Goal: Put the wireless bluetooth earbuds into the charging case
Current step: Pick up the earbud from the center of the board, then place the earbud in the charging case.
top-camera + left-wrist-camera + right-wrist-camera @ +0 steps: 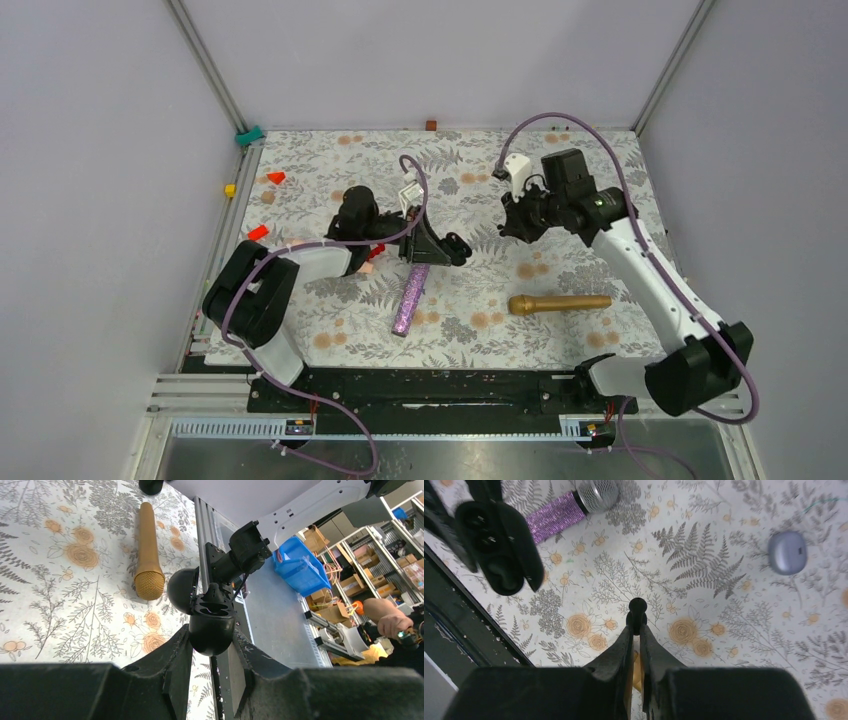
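The left tool (211, 638) is clenched on the lower half of a black charging case (212, 626), held off the floral worktop (320, 160) with its hinged lid swung open to one side and the two sockets facing outward. Whether either socket is filled cannot be told. The right tool (636, 629) has its fingers pinched almost together on one small black earbud (638, 608), whose rounded end sticks out just past the fingertips. In the right wrist view the earbud is above the worktop, well apart from the open case, which is up in the left corner. From above, the two tools face each other near the middle of the worktop, close but not touching. A purple glitter microphone (410, 298) with a silver head lies just in front of the left tool. A gold microphone (558, 303) lies to its right. A lavender oval case (787, 553) rests closed on the worktop, off to the side.
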Available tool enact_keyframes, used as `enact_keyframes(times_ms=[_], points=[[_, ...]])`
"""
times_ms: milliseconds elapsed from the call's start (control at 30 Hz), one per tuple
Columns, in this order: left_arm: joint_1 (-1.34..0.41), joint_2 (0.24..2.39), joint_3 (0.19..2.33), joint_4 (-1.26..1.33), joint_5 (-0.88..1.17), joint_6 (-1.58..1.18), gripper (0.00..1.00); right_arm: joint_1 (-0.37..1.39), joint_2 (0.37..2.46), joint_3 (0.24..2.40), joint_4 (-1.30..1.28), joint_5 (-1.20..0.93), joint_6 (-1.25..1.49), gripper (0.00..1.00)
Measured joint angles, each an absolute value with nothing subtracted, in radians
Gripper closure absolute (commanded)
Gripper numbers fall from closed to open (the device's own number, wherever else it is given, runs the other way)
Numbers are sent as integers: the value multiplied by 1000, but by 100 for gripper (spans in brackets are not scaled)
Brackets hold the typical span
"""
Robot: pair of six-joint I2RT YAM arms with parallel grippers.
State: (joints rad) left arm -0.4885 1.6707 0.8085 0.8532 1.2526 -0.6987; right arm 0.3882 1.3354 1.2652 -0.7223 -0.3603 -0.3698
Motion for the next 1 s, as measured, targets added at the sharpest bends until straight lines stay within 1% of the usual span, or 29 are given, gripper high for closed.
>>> enact_keyframes(times_ms=[167, 300, 500, 567, 767, 1000], points=[[-524, 1671, 809, 821, 1266, -665, 87, 388, 1242, 1320, -748, -407, -366, 99], [-553, 1671, 809, 791, 1293, -637, 88, 403, 1207, 1381, -791, -470, -363, 99], [-603, 1672, 809, 802, 1348, -634, 87, 530, 1188, 1392, -846, -518, -363, 98], [-616, 1678, 808, 854, 1369, -662, 87, 567, 1192, 1392, -868, -525, -361, 98], [-645, 1756, 792, 1214, 1428, -878, 88, 606, 1209, 1392, -925, -544, -343, 98], [-670, 1783, 791, 1350, 1460, -966, 90, 633, 1211, 1392, -958, -554, -304, 97]])
